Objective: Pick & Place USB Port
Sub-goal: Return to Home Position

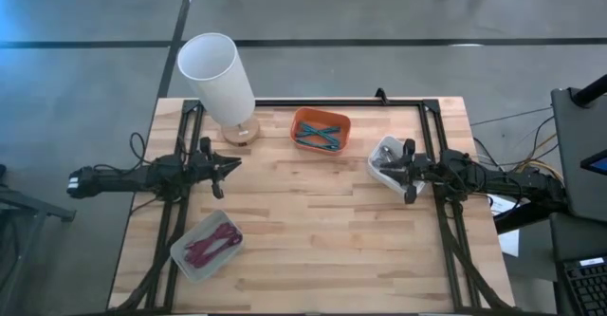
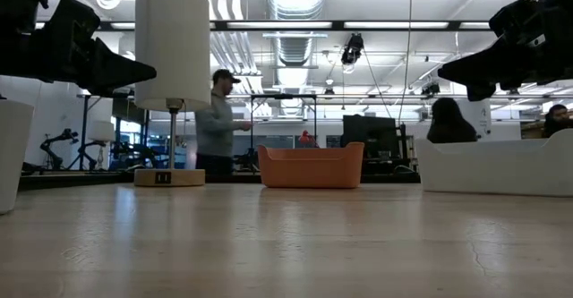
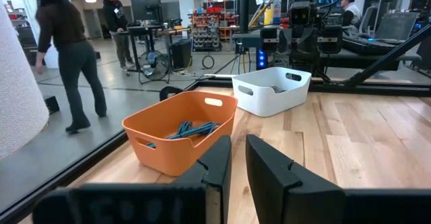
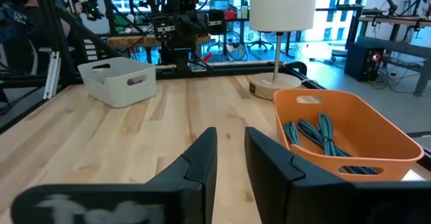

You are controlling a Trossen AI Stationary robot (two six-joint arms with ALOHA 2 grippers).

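Teal cables lie in an orange bin at the far middle of the table; they also show in the right wrist view. Red cables lie in a pale grey bin near the front left. A lamp with a white shade stands on its wooden base, which has a small dark socket in its side. My left gripper hovers level at the table's left, my right gripper at its right, over a white bin. Both stand open by a narrow gap, with nothing between the fingers.
A black frame runs along the table's far edge and down both sides. Bare wooden tabletop lies between the two arms and toward the near edge. People stand and walk in the room beyond the table.
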